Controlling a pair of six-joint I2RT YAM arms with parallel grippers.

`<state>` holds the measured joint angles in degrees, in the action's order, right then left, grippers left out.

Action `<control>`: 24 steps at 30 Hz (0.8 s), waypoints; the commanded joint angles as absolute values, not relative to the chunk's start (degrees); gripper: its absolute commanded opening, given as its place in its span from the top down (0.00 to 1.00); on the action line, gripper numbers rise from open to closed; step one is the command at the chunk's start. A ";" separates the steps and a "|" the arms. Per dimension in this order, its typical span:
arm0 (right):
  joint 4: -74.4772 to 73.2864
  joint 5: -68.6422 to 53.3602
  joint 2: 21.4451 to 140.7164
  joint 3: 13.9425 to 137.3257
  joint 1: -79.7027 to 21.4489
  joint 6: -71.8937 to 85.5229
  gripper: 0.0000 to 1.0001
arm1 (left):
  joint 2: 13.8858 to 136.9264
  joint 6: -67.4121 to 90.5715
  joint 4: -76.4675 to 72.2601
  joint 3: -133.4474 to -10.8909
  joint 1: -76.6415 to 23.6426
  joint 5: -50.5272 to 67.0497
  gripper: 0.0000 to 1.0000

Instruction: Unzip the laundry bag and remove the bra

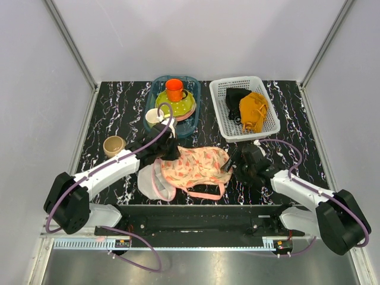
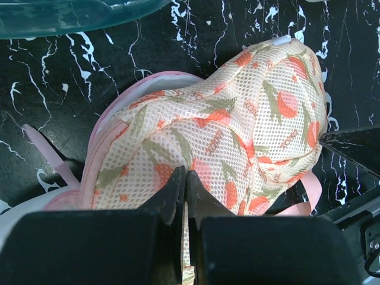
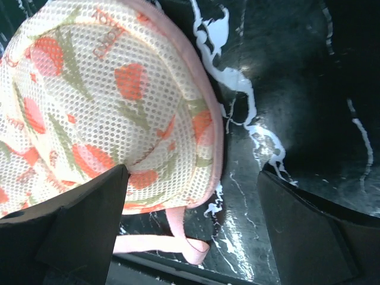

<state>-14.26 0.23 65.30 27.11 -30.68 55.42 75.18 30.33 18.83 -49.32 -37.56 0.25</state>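
The laundry bag lies at the table's front centre, peach mesh with red-green print and a pink edge. My left gripper is at its left end. In the left wrist view the left gripper is shut, pinching a fold of the bag. My right gripper is at the bag's right end. In the right wrist view the right gripper is open, with the bag's pink-edged end reaching between the jaws. A pink strap loop lies below it. The bra is partly in view.
The bra's round white cup with a pink rim lies against the bag's left end. A teal tub with dishes and an orange cup stands behind. A white basket holds black and mustard garments. A beige cup stands at the left.
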 commanded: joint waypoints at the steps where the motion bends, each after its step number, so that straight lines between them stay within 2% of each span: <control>1: -3.34 -5.89 64.25 24.26 -30.67 57.84 0.01 | 73.04 29.88 16.96 -51.42 -37.79 3.60 1.00; 9: -3.25 -4.04 66.18 23.91 -30.67 56.95 0.14 | 75.06 29.53 16.44 -52.12 -38.14 5.62 1.00; 13: -3.34 -2.56 64.96 23.03 -30.67 58.09 0.42 | 75.32 29.80 16.08 -51.86 -38.50 5.71 1.00; 14: -3.34 -2.37 63.73 22.94 -30.59 58.36 0.61 | 75.32 29.79 16.08 -51.68 -38.50 5.71 1.00; 17: -5.35 -1.14 59.96 23.03 -30.67 60.29 1.00 | 75.24 29.27 16.70 -51.59 -38.58 5.45 1.00; 24: -13.78 1.56 46.51 25.39 -30.76 57.67 1.00 | 74.27 28.39 19.07 -53.52 -38.67 3.52 1.00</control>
